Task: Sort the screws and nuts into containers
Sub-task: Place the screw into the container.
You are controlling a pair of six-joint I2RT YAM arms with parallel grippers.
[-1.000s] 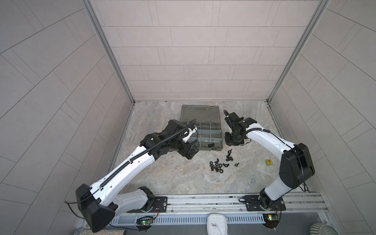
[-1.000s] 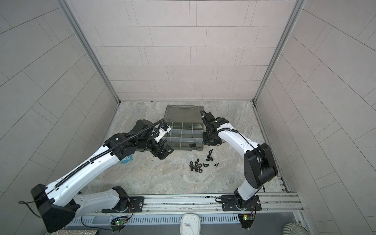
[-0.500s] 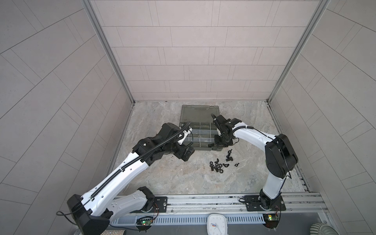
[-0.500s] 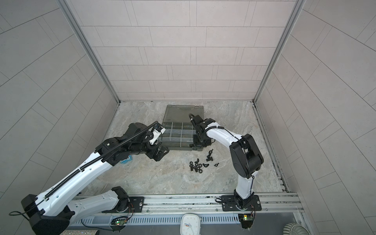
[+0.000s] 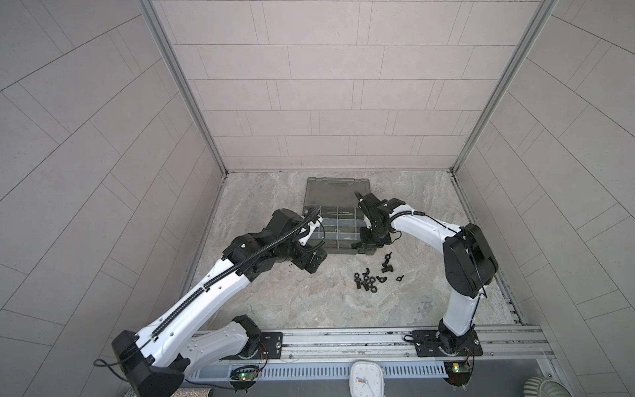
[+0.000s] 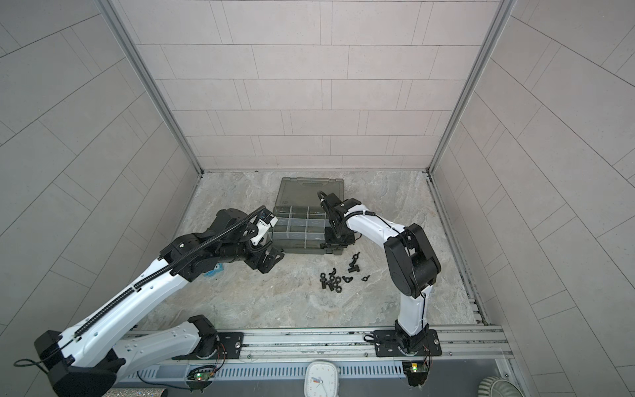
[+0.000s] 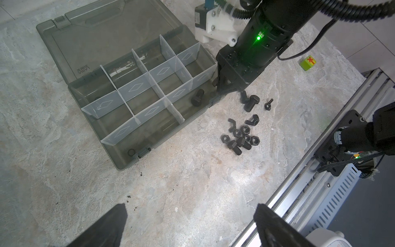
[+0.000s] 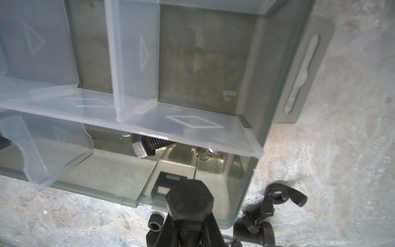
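The right claw (image 8: 188, 229) pinches a black hex-headed screw (image 8: 189, 201) over the olive translucent plastic case's (image 7: 160, 143) near right corner; the left claw (image 7: 190, 213) gapes wide; stubby screws (image 7: 235, 147) and ringed nuts (image 7: 245, 130) dot the marbled table (image 7: 192, 181).

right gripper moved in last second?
Yes. The right gripper, holding a screw, has shifted left, from beside the organiser case to its near right corner.

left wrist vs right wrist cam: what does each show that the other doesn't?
Left wrist only: the whole organiser case with its open lid, the green cube, and the full pile of nuts and screws.
Right wrist only: a clear look at the held screw clamped in the right gripper, hex head towards the camera.
Both: the lone screw lying in the corner compartment.
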